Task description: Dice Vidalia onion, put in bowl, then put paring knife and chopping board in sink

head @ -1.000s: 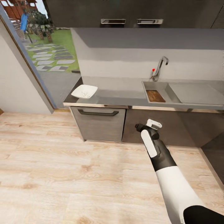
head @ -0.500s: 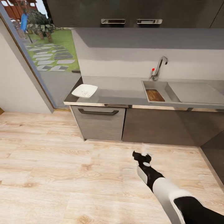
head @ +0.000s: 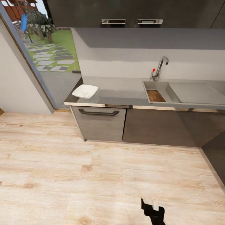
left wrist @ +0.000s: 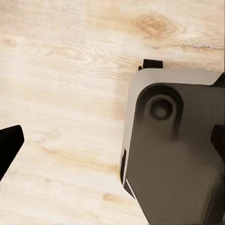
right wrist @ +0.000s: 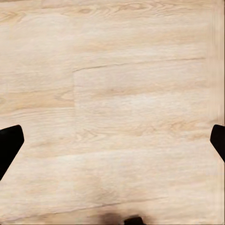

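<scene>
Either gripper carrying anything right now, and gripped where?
Nothing is held. The right gripper has its fingers spread wide over bare wooden floor, and so does the left gripper. The chopping board lies in the sink.

So the grey countertop point(head: 125, 90) runs along the wall over dark cabinets. A white bowl point(head: 85, 91) sits near its left end. Further right, the steel sink point(head: 175, 93) is set into it, with the brown chopping board point(head: 155, 96) lying in the basin.

Black forked hand point(head: 152, 211); grey rounded base point(left wrist: 173, 154).
</scene>
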`<state>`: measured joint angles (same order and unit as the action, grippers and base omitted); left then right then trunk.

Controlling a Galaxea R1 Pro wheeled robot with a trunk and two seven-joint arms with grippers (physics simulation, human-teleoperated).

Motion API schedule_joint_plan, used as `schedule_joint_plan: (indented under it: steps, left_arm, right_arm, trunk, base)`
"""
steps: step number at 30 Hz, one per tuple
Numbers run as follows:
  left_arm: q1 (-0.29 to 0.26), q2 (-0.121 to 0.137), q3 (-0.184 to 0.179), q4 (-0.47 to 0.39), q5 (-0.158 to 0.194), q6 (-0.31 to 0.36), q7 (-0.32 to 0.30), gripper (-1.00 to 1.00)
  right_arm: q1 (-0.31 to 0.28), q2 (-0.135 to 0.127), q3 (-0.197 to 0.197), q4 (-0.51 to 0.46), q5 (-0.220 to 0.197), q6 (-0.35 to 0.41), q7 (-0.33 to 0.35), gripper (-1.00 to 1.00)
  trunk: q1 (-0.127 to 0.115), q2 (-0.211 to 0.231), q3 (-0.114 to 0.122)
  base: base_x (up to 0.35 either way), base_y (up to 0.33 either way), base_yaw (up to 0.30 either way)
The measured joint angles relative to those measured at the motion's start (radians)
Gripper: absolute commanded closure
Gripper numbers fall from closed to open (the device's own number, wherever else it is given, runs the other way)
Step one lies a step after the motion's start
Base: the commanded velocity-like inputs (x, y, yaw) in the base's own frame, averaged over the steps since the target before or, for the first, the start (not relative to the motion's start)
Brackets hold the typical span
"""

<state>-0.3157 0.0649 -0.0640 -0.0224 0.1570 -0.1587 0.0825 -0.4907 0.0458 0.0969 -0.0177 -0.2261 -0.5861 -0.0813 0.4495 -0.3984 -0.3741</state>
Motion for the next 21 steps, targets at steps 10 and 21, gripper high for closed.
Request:
schedule_joint_plan:
  steps: [10, 21]
  left_arm:
    - [0.0, -0.001, -0.007, -0.124, 0.002, -0.005, 0.123, -1.0]
    - [0.0, -0.004, -0.009, -0.072, 0.001, -0.054, 0.124, -1.0]
  right_arm:
    - [0.168, -0.133, 0.005, 0.001, 0.082, -0.071, 0.188, -1.0]
    - [0.169, -0.131, 0.0, 0.0, 0.12, -0.073, 0.155, -1.0]
  trunk:
    - [0.0, 0.0, 0.0]
    - [0.0, 0.0, 0.006]
  base:
    - [0.0, 0.0, 0.0]
    - [0.0, 0.0, 0.0]
